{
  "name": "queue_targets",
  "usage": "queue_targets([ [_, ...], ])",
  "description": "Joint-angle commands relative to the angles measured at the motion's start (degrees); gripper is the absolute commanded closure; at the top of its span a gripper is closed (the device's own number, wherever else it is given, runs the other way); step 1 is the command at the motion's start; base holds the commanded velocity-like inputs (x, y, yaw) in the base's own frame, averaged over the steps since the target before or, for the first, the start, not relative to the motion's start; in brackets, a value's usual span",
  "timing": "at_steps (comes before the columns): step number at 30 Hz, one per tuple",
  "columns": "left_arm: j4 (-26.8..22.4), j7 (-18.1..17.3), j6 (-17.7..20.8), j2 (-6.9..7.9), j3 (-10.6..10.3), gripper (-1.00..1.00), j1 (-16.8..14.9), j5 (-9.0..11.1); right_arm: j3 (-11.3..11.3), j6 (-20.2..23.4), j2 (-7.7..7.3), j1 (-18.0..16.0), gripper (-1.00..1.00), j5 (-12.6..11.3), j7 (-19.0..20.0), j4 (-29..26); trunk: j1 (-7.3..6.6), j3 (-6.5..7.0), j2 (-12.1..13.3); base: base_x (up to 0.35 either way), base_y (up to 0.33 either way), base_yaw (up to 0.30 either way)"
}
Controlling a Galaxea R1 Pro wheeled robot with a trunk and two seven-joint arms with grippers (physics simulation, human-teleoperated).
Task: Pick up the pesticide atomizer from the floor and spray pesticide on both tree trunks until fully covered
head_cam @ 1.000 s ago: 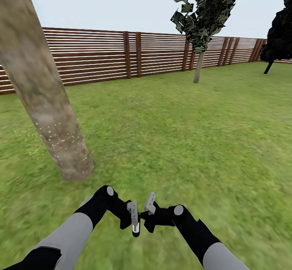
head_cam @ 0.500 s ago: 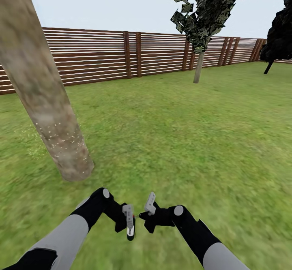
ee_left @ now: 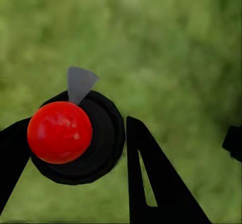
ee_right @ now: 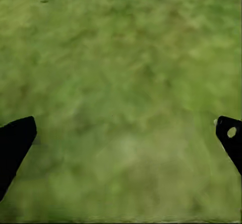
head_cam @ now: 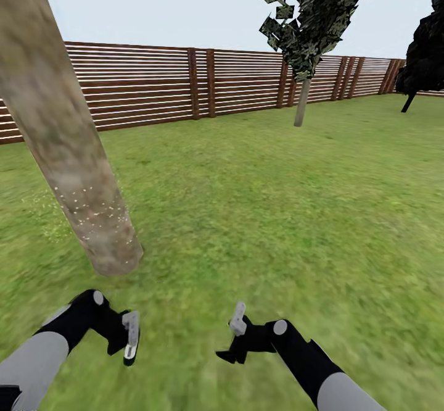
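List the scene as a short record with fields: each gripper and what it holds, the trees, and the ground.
left gripper: shut on the atomizer, low over the grass
atomizer: black round body, red top, grey nozzle
right gripper: open, holding nothing, over grass
near trunk: ahead on the left, thick, with pale specks on its lower part
far tree: by the fence, thin trunk, leafy crown
dark tree: far right

Two grey-barked trees (head_cam: 68,152) (head_cam: 301,99), one dark cypress (head_cam: 425,53), one atomizer (ee_left: 75,135), two hands (head_cam: 130,340) (head_cam: 236,331).
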Motion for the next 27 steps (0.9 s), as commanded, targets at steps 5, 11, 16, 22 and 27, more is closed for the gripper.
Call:
queue_targets([
  [5,6.5,21.1,0.0,-0.13,12.7,1.0,0.4,9.0,-0.4,-5.3,-4.58,0.2,-1.0,-0.3,-13.8,8.4,-0.01,-0.05,0.0,0.0,0.0,0.0],
  [11,23.2,60.4,-14.3,-0.53,18.5,1.0,4.2,32.7,-3.7,-28.9,-3.69,0.8,-1.0,-10.3,-53.9,30.2,-0.01,-0.05,0.0,0.0,0.0,0.0],
  [16,24.7,70.4,-22.1,-1.16,18.7,1.0,15.4,44.2,-3.9,-36.5,-3.53,5.6,-1.0,-18.4,-64.2,31.4,-0.01,-0.05,0.0,0.0,0.0,0.0],
  [22,25.1,70.5,-22.4,-1.37,18.6,1.0,17.3,47.5,-3.6,-36.8,-3.02,6.8,-1.0,-18.3,-64.1,32.5,-0.01,-0.05,0.0,0.0,0.0,0.0],
  [27,25.5,70.5,-22.3,-1.33,18.7,1.0,17.5,47.6,-3.7,-36.6,-2.96,9.2,-1.0,-18.2,-64.1,35.0,-0.01,-0.05,0.0,0.0,0.0,0.0],
])
